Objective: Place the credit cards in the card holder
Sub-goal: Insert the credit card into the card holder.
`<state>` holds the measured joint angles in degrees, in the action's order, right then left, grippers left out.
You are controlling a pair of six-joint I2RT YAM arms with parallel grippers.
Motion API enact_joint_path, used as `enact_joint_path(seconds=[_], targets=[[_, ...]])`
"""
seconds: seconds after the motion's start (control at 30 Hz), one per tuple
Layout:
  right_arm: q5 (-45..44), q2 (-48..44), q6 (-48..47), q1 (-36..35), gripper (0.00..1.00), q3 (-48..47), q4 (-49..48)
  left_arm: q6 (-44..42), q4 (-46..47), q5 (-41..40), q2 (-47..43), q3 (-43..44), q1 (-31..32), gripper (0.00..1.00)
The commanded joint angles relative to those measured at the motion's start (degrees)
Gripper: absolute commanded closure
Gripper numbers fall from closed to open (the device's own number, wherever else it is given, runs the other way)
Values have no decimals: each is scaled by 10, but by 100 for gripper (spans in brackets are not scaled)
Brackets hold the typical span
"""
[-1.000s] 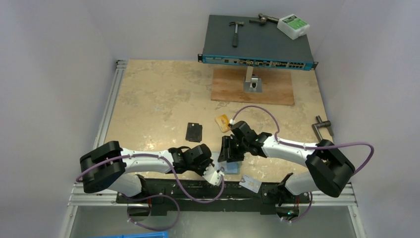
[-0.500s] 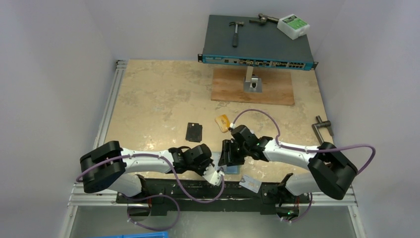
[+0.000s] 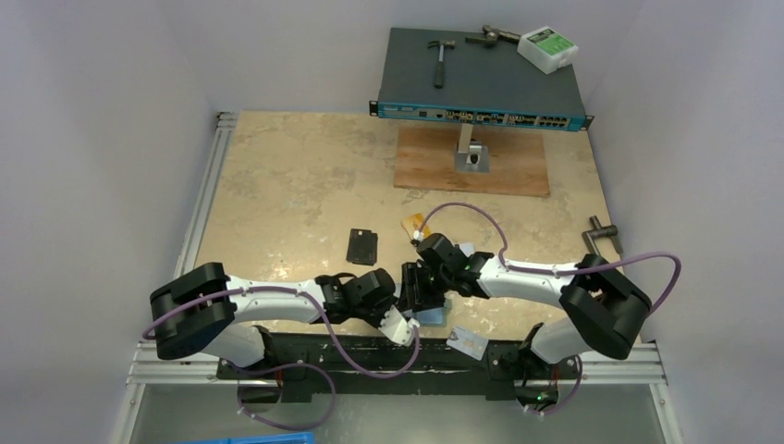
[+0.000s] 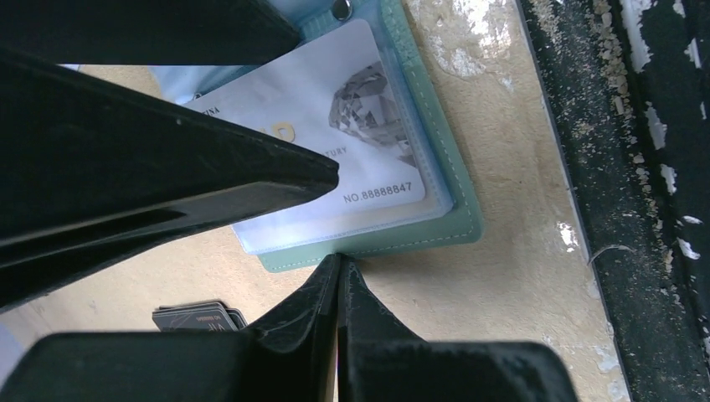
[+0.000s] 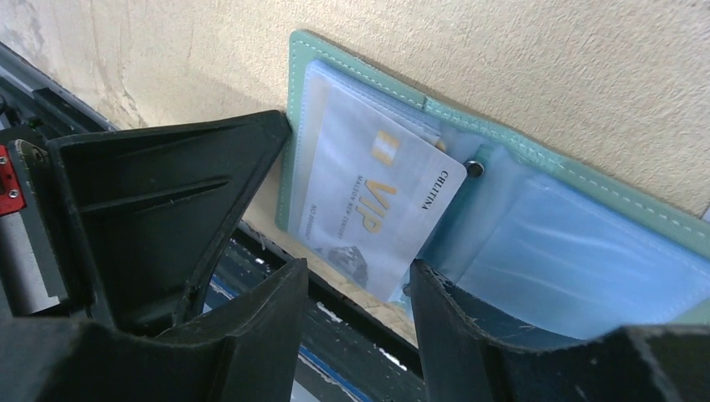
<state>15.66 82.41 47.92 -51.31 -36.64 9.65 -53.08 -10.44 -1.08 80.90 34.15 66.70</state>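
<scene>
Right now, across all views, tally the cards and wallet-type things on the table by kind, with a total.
card holder: 1
black cards: at least 2, in an overlapping stack
credit cards: 3 (white card in the holder, orange card, silver card at the near edge)
Total: at least 6
A small pale patch near the orange card is too small to identify; not counted.

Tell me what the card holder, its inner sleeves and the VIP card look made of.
Card holder: probably faux leather, matte teal, stitched edge. Inner sleeves: soft clear plastic, bluish, shiny and creased. VIP card: stiff glossy plastic, apparently, with printed lettering.
</scene>
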Motion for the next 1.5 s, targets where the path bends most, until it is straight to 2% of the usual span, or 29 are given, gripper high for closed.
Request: enact_joint_path(seconds=[0.0,0.33,0.6,1.0,1.47], targets=[[-8,10,-3,-8,52,-27,-11,9,9,-4,4,-12,3,100],[6,33,-26,-11,52,-65,-9,2,16,-6,1,-16,3,100],[3,0,-34,15,52,-57,21,-6,14,-6,-14,-26,3,100],[19,63,-37,12,54,-64,-10,-9,28,-16,-13,-28,3,100],[-54,17,-54,10,51,-87,100,-12,46,-22,-15,-40,3,100]])
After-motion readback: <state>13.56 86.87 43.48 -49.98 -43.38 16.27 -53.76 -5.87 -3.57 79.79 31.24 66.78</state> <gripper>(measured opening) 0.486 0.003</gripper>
